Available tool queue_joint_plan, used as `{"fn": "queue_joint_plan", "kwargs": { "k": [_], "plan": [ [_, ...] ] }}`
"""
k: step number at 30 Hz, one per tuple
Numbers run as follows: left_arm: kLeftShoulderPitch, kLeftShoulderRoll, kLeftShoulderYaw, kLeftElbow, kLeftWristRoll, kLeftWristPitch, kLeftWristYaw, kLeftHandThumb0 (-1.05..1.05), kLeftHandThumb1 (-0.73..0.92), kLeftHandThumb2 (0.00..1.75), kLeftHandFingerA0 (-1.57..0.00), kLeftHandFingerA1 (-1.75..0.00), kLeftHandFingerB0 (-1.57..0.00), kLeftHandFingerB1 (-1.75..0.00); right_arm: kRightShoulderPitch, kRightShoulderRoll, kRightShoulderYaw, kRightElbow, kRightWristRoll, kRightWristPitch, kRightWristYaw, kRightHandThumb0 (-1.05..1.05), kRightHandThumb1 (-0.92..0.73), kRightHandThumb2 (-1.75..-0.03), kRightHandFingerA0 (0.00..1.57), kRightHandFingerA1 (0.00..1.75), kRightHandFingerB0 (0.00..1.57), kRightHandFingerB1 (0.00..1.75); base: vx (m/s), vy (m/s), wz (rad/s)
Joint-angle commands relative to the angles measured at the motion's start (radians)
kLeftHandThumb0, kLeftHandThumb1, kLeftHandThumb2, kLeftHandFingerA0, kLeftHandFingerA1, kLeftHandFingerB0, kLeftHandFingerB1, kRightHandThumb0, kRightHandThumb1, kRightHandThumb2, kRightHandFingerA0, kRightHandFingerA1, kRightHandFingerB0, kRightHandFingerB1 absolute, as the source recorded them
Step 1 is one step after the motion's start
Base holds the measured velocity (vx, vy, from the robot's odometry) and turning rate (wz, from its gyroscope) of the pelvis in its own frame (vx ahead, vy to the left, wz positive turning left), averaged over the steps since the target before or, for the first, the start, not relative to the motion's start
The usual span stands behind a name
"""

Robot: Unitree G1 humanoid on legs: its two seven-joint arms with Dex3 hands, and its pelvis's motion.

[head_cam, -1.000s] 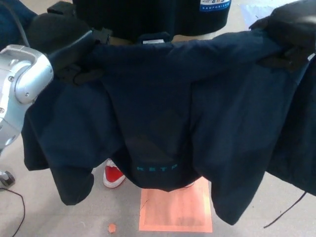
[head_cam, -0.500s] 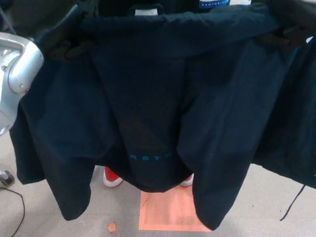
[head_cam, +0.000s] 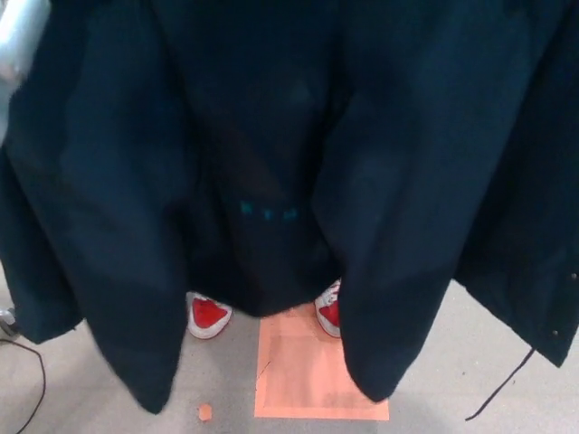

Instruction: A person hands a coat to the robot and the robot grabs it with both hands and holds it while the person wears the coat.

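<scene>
**Coat fills the view, hands out of sight**

Starting at the left edge, and there's a sliver of the robot's silver left arm (head_cam: 18,41) poking in at the top corner, right against the coat (head_cam: 271,154). The hand itself is off the top of the picture, so I cannot tell whether it is gripping or not. Below that, left of the coat's hem, a thin black cable (head_cam: 27,371) trails across the grey floor (head_cam: 72,398).

Now the coat itself: dark navy, hanging broad and loose, covering nearly the whole view. Soft folds run down it, a small teal print (head_cam: 269,213) sits near its middle, and the panels droop unevenly. It looks limp and fairly light, a fabric that sags wherever it isn't supported, so my call is that the collar and shoulder line, up beyond the top edge, are the places to hold it; grab lower and it would just bunch.

Under the coat's hem, two red shoes (head_cam: 208,316) of the person peek out, standing at the top of an orange floor mat (head_cam: 317,380). A small orange scrap (head_cam: 205,413) lies just left of the mat.

On the coat's right side, a drawstring (head_cam: 507,384) dangles below the hem. The right hand doesn't show at all.
</scene>
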Motion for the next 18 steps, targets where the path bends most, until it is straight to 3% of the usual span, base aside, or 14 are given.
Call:
{"fn": "queue_joint_plan", "kwargs": {
  "k": [1,3,4,5,6,7,9,11,13,14,15,16,17,18],
  "plan": [
    [-0.309,0.113,0.059,0.235,0.122,-0.110,0.375,-0.35,0.78,0.63,-0.95,-1.73,-0.69,-1.58,-0.315,-0.123,-0.119,0.194,0.023,-0.062,-0.331,-0.41,-0.87,-0.66,0.83,1.75,0.61,1.64,0.00,0.000,0.00],
    [-0.366,0.121,0.046,0.280,0.127,-0.130,0.384,-0.35,0.76,0.64,-0.95,-1.74,-0.72,-1.53,-0.370,-0.133,-0.111,0.237,0.013,-0.061,-0.331,-0.40,-0.85,-0.68,0.79,1.74,0.66,1.52,0.00,0.000,0.00],
    [-0.391,0.122,0.037,0.301,0.136,-0.136,0.403,-0.33,0.51,0.92,-1.28,-1.38,-0.86,-1.06,-0.395,-0.136,-0.111,0.261,0.018,-0.074,-0.335,-0.40,-0.86,-0.65,0.79,1.75,0.59,1.54,0.00,0.000,0.00],
    [-0.418,0.124,0.027,0.326,0.148,-0.143,0.428,-0.33,0.51,0.92,-1.28,-1.38,-0.86,-1.06,-0.423,-0.139,-0.111,0.289,0.023,-0.091,-0.340,-0.40,-0.86,-0.65,0.79,1.75,0.59,1.54,0.00,0.000,0.00],
    [-0.447,0.124,0.022,0.349,0.149,-0.153,0.431,-0.33,0.61,0.62,-1.01,-1.67,-0.88,-0.94,-0.451,-0.147,-0.105,0.314,0.021,-0.112,-0.345,-0.40,-0.85,-0.66,0.78,1.74,0.62,1.54,0.00,0.000,0.00],
    [-0.470,0.125,0.010,0.367,0.162,-0.145,0.435,-0.37,0.62,0.61,-1.06,-1.56,-0.91,-0.66,-0.474,-0.153,-0.098,0.335,0.015,-0.126,-0.355,-0.41,-0.84,-0.70,0.83,1.71,0.73,1.53,0.00,0.000,0.00],
    [-0.521,0.126,-0.010,0.406,0.178,-0.142,0.438,-0.38,0.63,0.59,-1.08,-1.51,-0.90,-0.55,-0.526,-0.158,-0.086,0.376,0.006,-0.135,-0.367,-0.41,-0.84,-0.70,0.84,1.74,0.71,1.55,0.00,0.000,0.00],
    [-0.577,0.121,-0.001,0.447,0.146,-0.174,0.410,-0.40,0.62,0.62,-1.04,-1.49,-0.92,-0.54,-0.591,-0.156,-0.077,0.410,0.000,-0.110,-0.359,-0.41,-0.84,-0.71,0.88,1.72,0.75,1.54,0.00,0.000,0.00],
    [-0.616,0.119,-0.006,0.484,0.138,-0.188,0.415,-0.39,0.65,0.59,-1.06,-1.51,-0.95,-0.58,-0.634,-0.156,-0.070,0.441,-0.002,-0.104,-0.359,-0.40,-0.83,-0.71,1.02,1.56,0.89,1.39,0.00,0.000,0.00],
    [-0.645,0.127,-0.022,0.507,0.155,-0.186,0.416,-0.41,0.71,0.67,-0.97,-1.69,-0.87,-1.14,-0.667,-0.160,-0.062,0.463,-0.008,-0.103,-0.354,-0.41,-0.84,-0.66,1.19,1.26,1.03,1.24,0.00,0.000,0.00],
    [-0.670,0.129,-0.034,0.526,0.165,-0.179,0.414,-0.39,0.70,0.63,-0.91,-1.75,-0.80,-1.32,-0.694,-0.162,-0.055,0.481,-0.013,-0.102,-0.355,-0.41,-0.85,-0.66,1.02,1.60,0.87,1.51,0.00,0.000,0.00],
    [-0.686,0.128,-0.040,0.540,0.170,-0.173,0.412,-0.39,0.70,0.63,-0.91,-1.75,-0.80,-1.32,-0.711,-0.162,-0.049,0.495,-0.016,-0.101,-0.361,-0.41,-0.85,-0.66,1.02,1.60,0.87,1.51,0.00,0.000,0.00],
    [-0.731,0.129,-0.063,0.570,0.197,-0.149,0.422,-0.46,0.53,0.88,-1.21,-1.46,-0.92,-1.30,-0.759,-0.160,-0.040,0.519,-0.022,-0.078,-0.346,-0.43,-0.83,-0.73,0.94,1.74,0.84,1.58,0.00,0.000,0.00],
    [-0.746,0.130,-0.067,0.583,0.197,-0.160,0.429,-0.45,0.54,0.89,-1.22,-1.47,-0.93,-1.31,-0.776,-0.161,-0.034,0.530,-0.027,-0.077,-0.350,-0.42,-0.83,-0.73,0.96,1.73,0.84,1.57,0.00,0.000,0.00]
  ]
}}
